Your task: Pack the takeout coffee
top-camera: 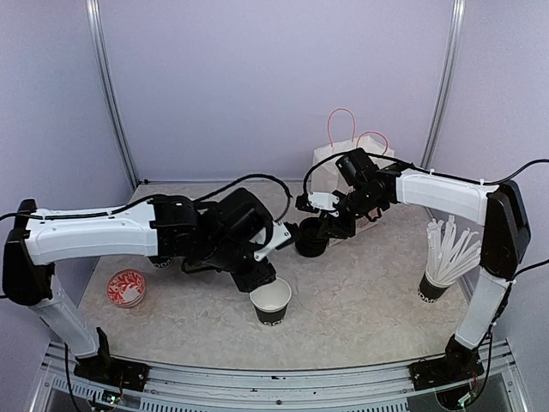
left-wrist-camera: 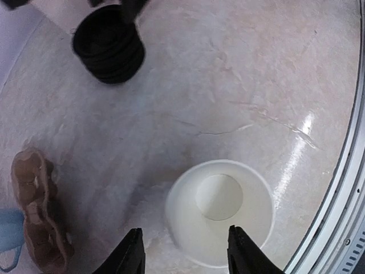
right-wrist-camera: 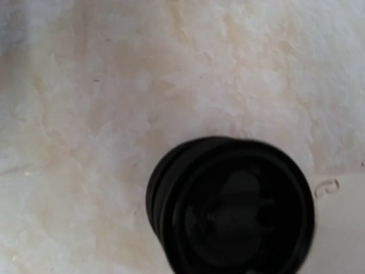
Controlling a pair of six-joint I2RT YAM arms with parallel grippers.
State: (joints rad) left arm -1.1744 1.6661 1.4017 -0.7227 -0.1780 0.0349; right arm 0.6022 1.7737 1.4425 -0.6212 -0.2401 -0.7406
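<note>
Black paper outside and white within, the cup (top-camera: pixel 271 300) I take to be the coffee stands upright on the table (top-camera: pixel 360 300), well in front of the white paper bag (top-camera: pixel 328 163) and a little to its left, with no lid on it yet. My left pincer (left-wrist-camera: pixel 185 230) hangs directly over its rim, released, fingers (left-wrist-camera: pixel 132 254) spread with nothing between them. I judge the cup is parked out on bare table so a lid can come down on it with nothing in the way. Just in front of the bag's left corner sits the stack of black lids (right-wrist-camera: pixel 228 205). My right pincer (top-camera: pixel 319 225) is poised on top of it, presumably to lift one off. Its fingers are outside its own camera's sight and too dark from above, so I cannot tell whether it is spread or clenched. Left of the bag and nearer me lie the brown pulp carrier (left-wrist-camera: pixel 35 217) and a light blue mug (left-wrist-camera: pixel 7 242). The bag itself stands upright, mouth up and pink handles raised, which suits loading from above. Right of the bag and nearer is a holder of white straws (top-camera: pixel 446 257). Far to its left is a red-patterned dish (top-camera: pixel 127 287).
</note>
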